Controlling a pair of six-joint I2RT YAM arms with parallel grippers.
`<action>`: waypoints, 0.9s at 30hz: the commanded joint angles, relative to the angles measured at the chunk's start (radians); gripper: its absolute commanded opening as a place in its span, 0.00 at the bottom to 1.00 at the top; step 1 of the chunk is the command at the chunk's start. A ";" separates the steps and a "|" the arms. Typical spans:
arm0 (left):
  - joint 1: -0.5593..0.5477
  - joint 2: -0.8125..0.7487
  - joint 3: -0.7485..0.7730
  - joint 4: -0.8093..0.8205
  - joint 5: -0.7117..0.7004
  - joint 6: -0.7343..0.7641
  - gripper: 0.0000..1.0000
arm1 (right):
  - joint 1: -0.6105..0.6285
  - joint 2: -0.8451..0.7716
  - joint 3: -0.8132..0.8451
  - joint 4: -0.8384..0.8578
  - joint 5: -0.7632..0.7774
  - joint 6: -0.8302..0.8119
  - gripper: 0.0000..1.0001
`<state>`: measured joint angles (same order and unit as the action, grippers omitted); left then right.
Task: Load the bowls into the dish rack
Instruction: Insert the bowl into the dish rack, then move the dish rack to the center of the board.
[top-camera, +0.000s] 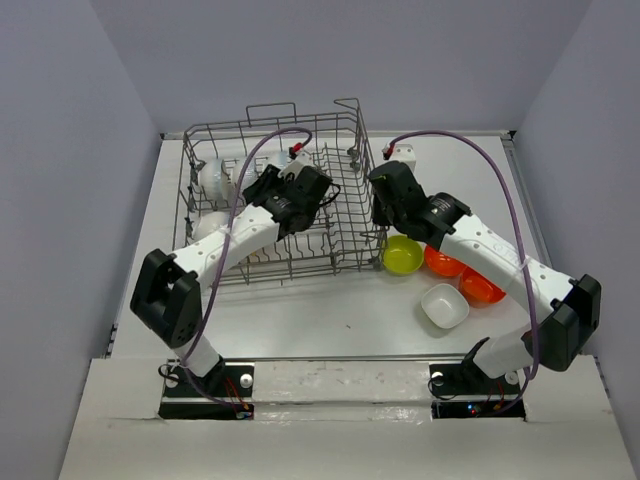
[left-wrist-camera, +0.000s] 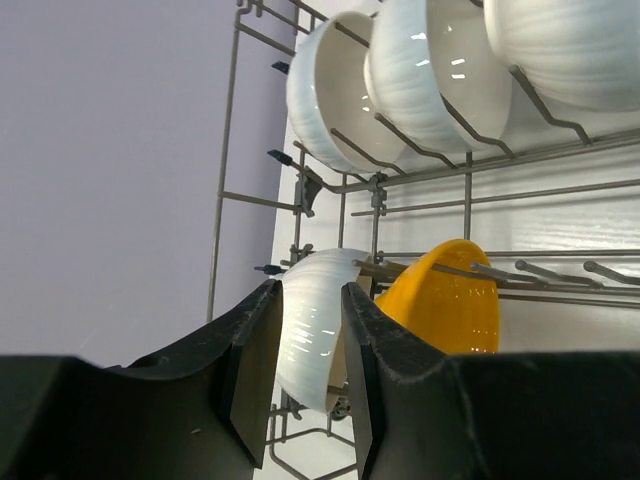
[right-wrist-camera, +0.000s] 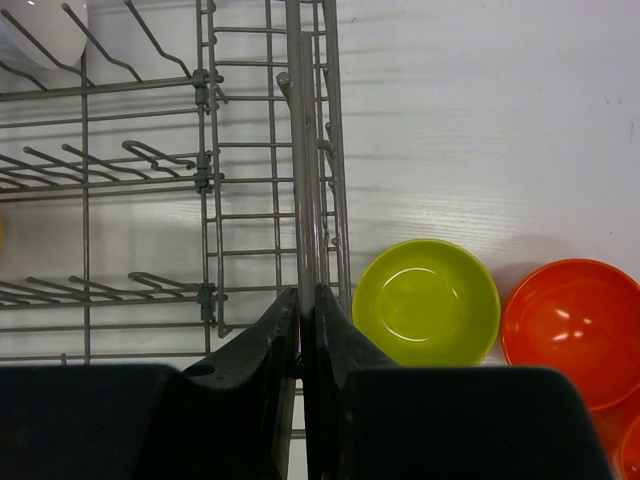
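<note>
— Looking from above, we see the dish rack (top-camera: 325, 245) as a grey wire basket with tall sides and handle loops, at the 12 o'clock end of the table (top-camera: 300, 320). What do the wrists add?

— On the left wrist we find three white bowls (left-wrist-camera: 430, 70) standing on edge among the tines, glossy and faintly ribbed. Below them the left gripper (left-wrist-camera: 310, 295) has its jaws partly apart, holding nothing, with a fourth white ribbed bowl (left-wrist-camera: 310, 350) beyond them. An orange-yellow bowl (left-wrist-camera: 445, 305) sits just at its 3 o'clock; we cannot pick that one out from above.

— And the right?

— The right gripper (right-wrist-camera: 305, 295) is pinched almost closed on an upright wire of the rack's side. At its 3 o'clock, on the table, lie the lime green bowl (right-wrist-camera: 427, 302) and a red-orange bowl (right-wrist-camera: 575, 325). Only the top view gives us the squarish white bowl (top-camera: 444, 305), at 5 o'clock from the green one, and shows a second red-orange bowl (top-camera: 481, 287) whole.
</note>
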<state>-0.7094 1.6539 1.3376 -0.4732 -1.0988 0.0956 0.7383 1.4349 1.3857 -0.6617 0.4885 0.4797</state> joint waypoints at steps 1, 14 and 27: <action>0.007 -0.129 0.049 0.054 -0.013 -0.013 0.43 | 0.042 0.009 0.082 0.108 -0.034 0.022 0.01; 0.013 -0.282 0.015 0.108 0.034 -0.003 0.42 | 0.164 0.058 0.124 0.079 0.005 0.030 0.01; 0.013 -0.370 -0.015 0.113 0.088 -0.046 0.44 | 0.164 0.010 0.141 0.063 0.085 0.043 0.40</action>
<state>-0.6983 1.3464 1.3350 -0.3927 -1.0119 0.0875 0.8719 1.4982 1.4479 -0.6880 0.5735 0.5198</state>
